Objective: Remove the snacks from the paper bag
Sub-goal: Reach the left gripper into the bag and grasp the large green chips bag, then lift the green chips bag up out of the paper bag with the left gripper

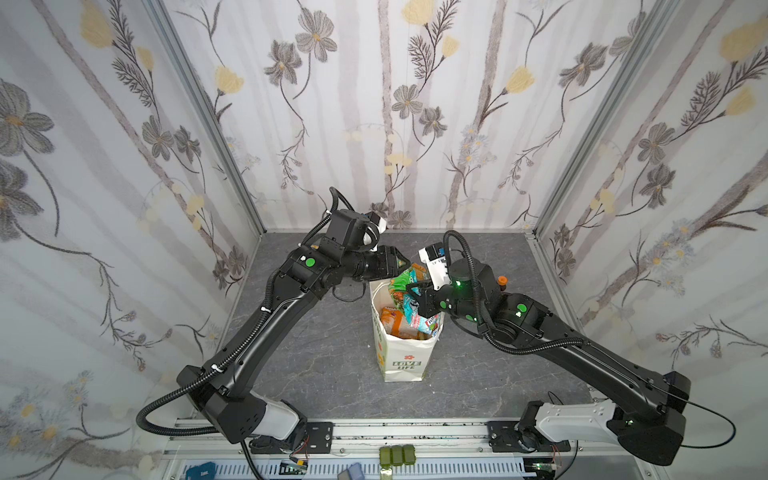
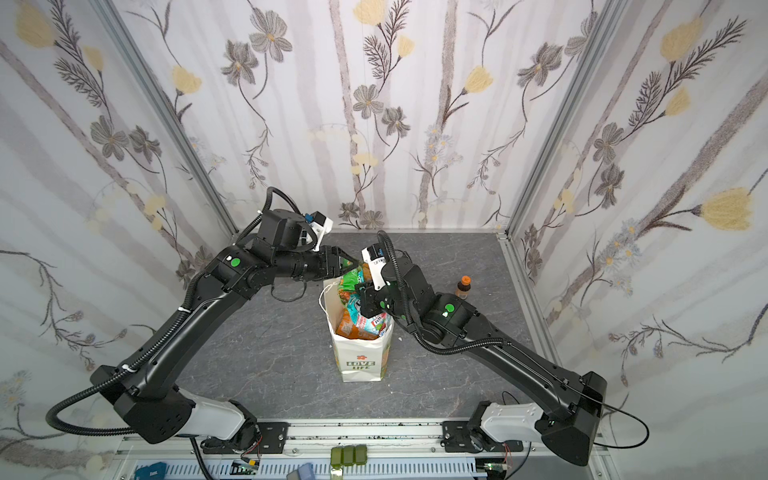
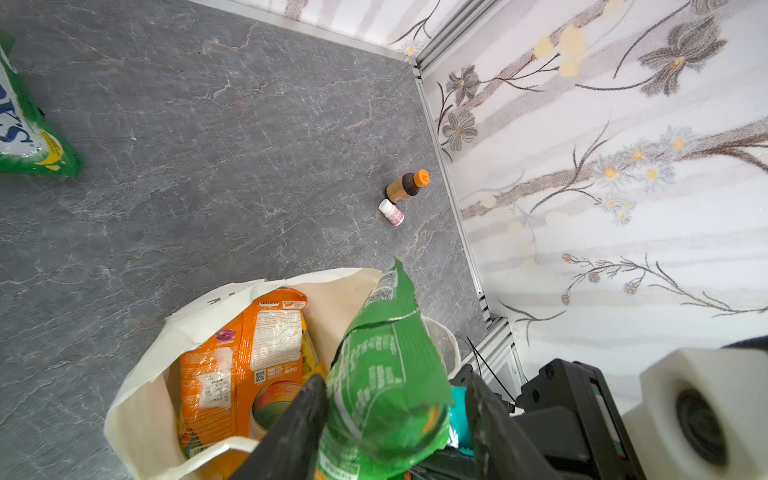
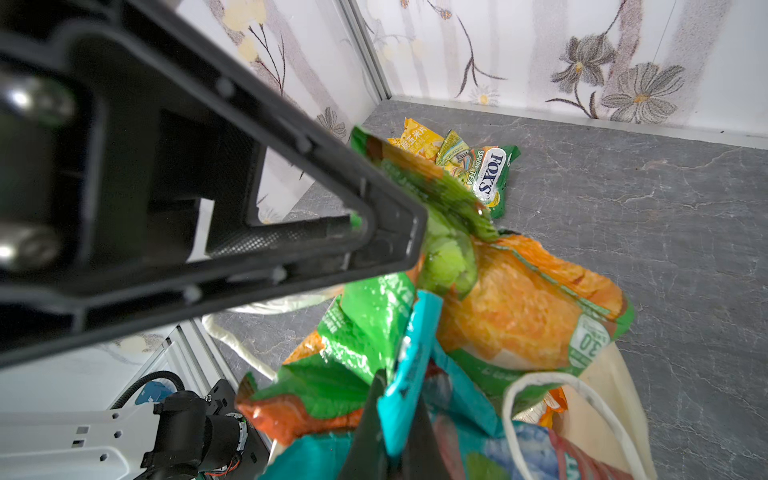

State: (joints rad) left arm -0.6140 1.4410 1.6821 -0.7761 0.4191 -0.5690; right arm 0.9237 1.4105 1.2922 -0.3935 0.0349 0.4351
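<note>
You have the tall white paper bag (image 1: 404, 374) with green LOVE LIFE print standing upright at the lower centre of both top views, on the grey marbled table (image 1: 316, 357); its mouth gapes open, the rim crumpled, white string handles at the edge. Inside it, a glossy orange packet (image 3: 245, 365) lies against one wall; a crinkled green packet (image 3: 382, 365) and a teal packet (image 4: 409, 374) rise at the mouth. Your left gripper (image 3: 394, 381) sits over the bag's far edge, jaws partway apart on either side of the green packet; whether they pinch it you cannot tell. Your right gripper (image 4: 395, 417) is clamped tight on the teal packet's upper edge. Already out of the bag, a yellow packet (image 4: 415, 137) and a green Fox's packet (image 4: 492, 178) lie together near a wall corner; a small brown bottle with orange cap (image 2: 464, 286) stands right of the bag.
</note>
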